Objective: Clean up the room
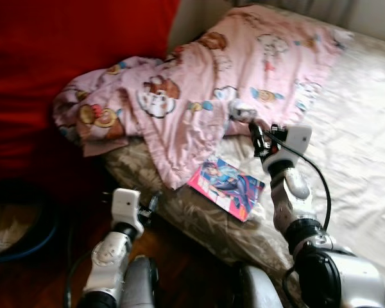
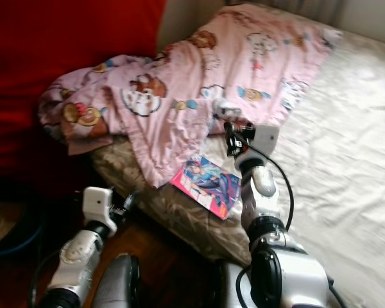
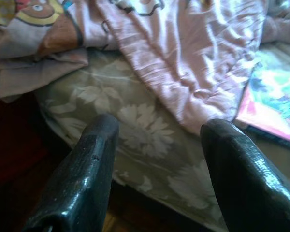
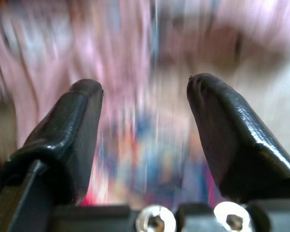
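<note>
A pink blanket (image 1: 199,83) printed with cartoon bears lies crumpled over the head of a bed and hangs over its near edge. Just below its hem a colourful picture book (image 1: 226,186) with a pink border lies flat on the floral mattress (image 3: 135,125). My right gripper (image 1: 262,133) hovers open over the bed just beyond the book; its wrist view is motion-blurred, with the open gripper (image 4: 145,87) over pink and blue smears. A small white and grey patch of the blanket's print lies just past its fingertips. My left gripper (image 1: 155,201) is low at the mattress edge, also open (image 3: 157,128), holding nothing.
A large red surface (image 1: 64,64) rises to the left of the bed. Dark wood floor (image 1: 179,256) lies below the mattress edge. A blue-rimmed basket (image 1: 25,247) sits at the lower left. A pale sheet (image 1: 359,128) covers the right side of the bed.
</note>
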{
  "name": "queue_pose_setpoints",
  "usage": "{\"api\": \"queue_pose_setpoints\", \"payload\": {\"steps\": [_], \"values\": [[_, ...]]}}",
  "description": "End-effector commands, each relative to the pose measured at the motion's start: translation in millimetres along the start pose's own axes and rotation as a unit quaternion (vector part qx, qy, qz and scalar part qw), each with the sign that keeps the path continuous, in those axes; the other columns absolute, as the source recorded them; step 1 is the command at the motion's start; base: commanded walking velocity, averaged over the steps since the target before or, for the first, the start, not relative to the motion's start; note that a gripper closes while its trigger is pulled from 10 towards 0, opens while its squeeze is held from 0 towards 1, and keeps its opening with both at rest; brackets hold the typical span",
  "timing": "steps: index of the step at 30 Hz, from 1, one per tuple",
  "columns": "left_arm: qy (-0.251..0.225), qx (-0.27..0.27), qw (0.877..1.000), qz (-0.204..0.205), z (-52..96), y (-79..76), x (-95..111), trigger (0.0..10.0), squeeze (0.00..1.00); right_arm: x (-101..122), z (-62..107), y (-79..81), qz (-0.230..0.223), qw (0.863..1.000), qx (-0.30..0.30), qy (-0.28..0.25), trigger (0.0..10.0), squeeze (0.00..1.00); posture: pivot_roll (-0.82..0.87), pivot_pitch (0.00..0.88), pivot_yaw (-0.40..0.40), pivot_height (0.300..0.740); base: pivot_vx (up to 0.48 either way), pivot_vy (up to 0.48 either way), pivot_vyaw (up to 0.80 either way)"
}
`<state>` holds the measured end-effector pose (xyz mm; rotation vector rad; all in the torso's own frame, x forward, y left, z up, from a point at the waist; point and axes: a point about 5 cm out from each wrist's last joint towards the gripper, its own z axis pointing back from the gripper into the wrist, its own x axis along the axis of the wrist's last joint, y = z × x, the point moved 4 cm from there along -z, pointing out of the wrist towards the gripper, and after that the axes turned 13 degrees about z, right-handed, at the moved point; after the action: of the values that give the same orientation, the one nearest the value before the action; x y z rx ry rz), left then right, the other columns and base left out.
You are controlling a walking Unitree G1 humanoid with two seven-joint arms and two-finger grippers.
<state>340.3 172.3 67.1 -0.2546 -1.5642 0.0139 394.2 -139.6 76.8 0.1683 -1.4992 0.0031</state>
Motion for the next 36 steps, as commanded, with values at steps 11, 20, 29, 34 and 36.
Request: {"api": "queue_pose_setpoints", "payload": {"steps": [11, 20, 29, 34, 36], "values": [[0.016, -0.008, 1.0, 0.008, 12.1, -13.1, -3.2, 10.0, 0.0, -36.1, 15.7, -15.3, -0.016, 0.995, -0.056, 0.076, 10.0, 0.0, 0.2, 0.336, -0.049, 0.608, 0.0, 0.0, 0.0], [0.021, -0.004, 1.0, 0.003, 20.2, -8.7, -2.4, 10.0, 0.0, -34.1, 15.6, -24.6, -0.073, 0.99, -0.098, 0.07, 10.0, 1.0, 0.21, 0.359, -0.044, 0.608, 0.0, 0.0, 0.0], [0.036, 0.002, 0.999, 0.002, 28.9, -5.9, -5.4, 10.0, 0.0, -42.2, 22.4, -34.5, -0.093, 0.983, -0.137, 0.081, 10.0, 0.0, 0.21, 0.369, -0.036, 0.608, 0.0, 0.0, 0.0], [0.04, 0.001, 0.999, -0.001, 28.7, -4.9, -4.8, 10.0, 0.0, -52.4, 29.7, -41.9, -0.114, 0.975, -0.163, 0.097, 10.0, 0.0, 0.21, 0.366, -0.03, 0.608, 0.0, 0.0, 0.0], [0.042, -0.001, 0.999, -0.003, 28.1, -4.9, -4.8, 10.0, 0.0, -55.9, 31.6, -42.1, -0.123, 0.973, -0.167, 0.104, 10.0, 0.0, 0.21, 0.363, -0.028, 0.608, 0.0, 0.0, 0.0]]}}
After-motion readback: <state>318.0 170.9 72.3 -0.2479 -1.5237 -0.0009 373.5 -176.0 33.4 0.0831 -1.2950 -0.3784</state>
